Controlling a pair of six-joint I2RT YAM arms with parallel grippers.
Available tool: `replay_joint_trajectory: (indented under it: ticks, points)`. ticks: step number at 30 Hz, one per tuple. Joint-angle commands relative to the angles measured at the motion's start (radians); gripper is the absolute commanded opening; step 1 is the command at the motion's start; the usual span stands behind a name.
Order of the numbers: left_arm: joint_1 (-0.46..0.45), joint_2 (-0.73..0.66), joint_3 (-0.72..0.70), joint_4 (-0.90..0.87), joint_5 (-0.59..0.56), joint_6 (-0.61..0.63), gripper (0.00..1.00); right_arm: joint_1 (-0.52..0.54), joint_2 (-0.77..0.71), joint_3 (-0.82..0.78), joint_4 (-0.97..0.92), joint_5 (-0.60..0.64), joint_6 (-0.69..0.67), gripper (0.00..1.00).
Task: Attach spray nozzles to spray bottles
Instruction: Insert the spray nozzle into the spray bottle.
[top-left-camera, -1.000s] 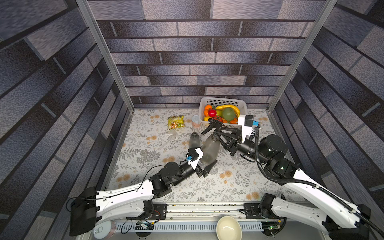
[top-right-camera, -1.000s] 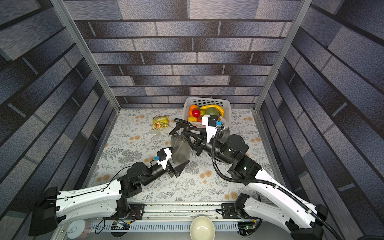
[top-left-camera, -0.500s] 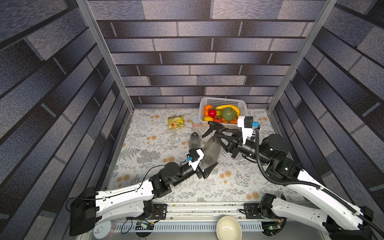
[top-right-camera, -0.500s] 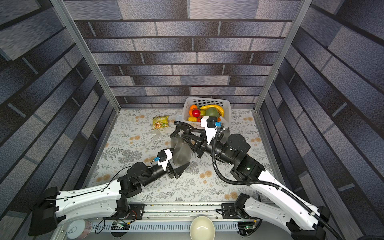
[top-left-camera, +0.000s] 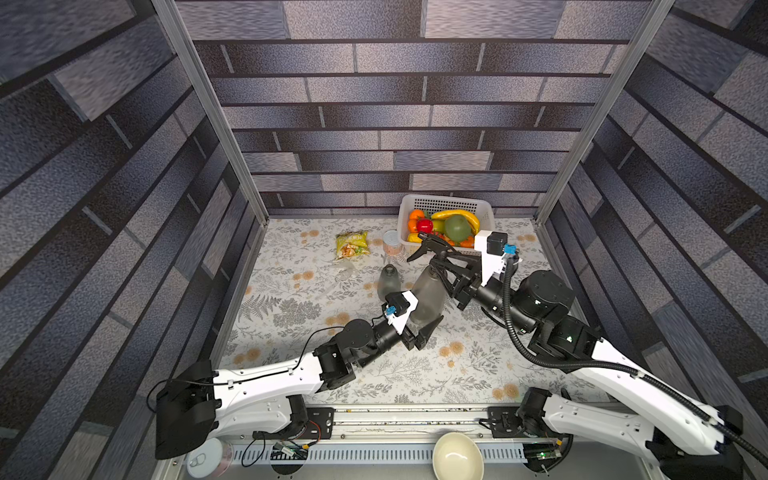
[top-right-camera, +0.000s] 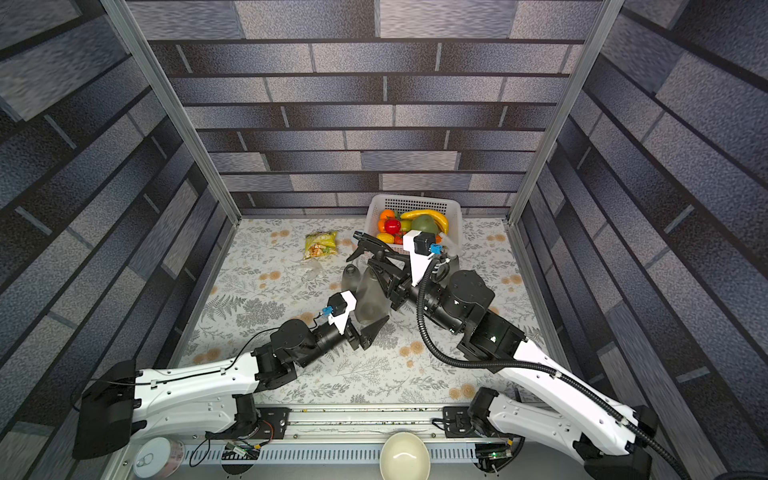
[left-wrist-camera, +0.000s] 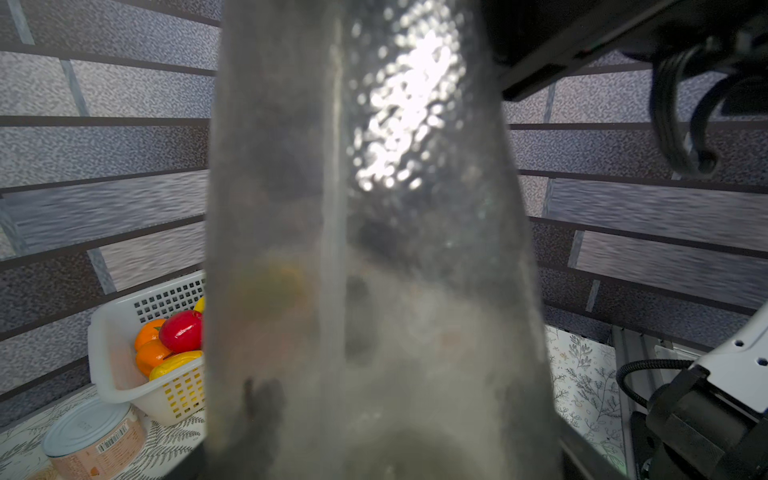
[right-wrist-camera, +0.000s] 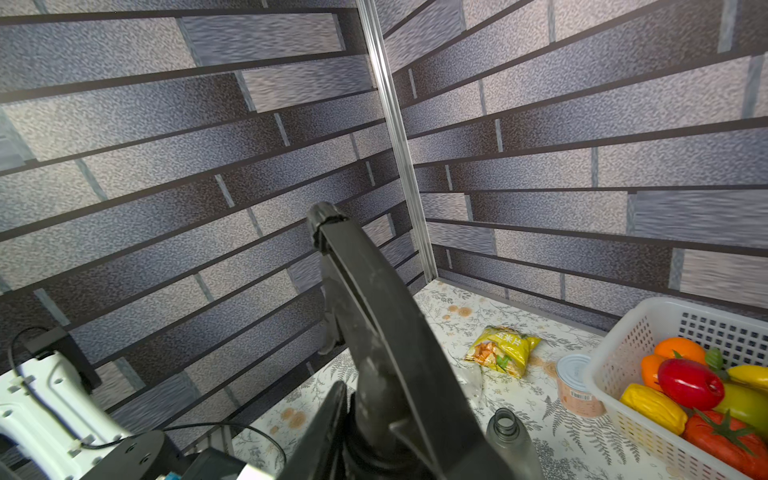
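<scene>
Biggest first: the table (top-left-camera: 478, 374), and at its far edge the fruit basket (top-left-camera: 446, 201), close behind the action. A wide swing there could clip it. In front of it is the grey bottle (top-left-camera: 426, 295), with the left gripper (top-left-camera: 424, 322) clamped wide around its base. If that hold slips while the collar turns, the bottle spins along and nothing tightens. The spare bottle (top-left-camera: 389, 280), neck open, stands just beside it (easy to knock over). Up top, the black nozzle (top-left-camera: 430, 245) sits on the neck, the right gripper (top-left-camera: 438, 266) pinched on its collar. A tilted collar could cross-thread. Smallest is the dip tube (left-wrist-camera: 332, 208), which runs down inside the bottle. A careless lift would drag it out.
</scene>
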Motion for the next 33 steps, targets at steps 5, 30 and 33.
replay_joint_trajectory:
  ticks: [5,30,33]
  points:
    - [-0.025,0.040,0.113,0.179,-0.064,0.055,0.72,0.086,0.065,0.016,-0.183,0.285,-0.092,0.33]
    - [-0.079,0.069,0.087,0.232,-0.069,0.206,0.72,0.181,0.109,0.129,-0.187,0.347,-0.132,0.41]
    - [-0.079,0.063,0.083,0.240,-0.076,0.211,0.72,0.181,0.106,0.133,-0.214,0.340,-0.129,0.45]
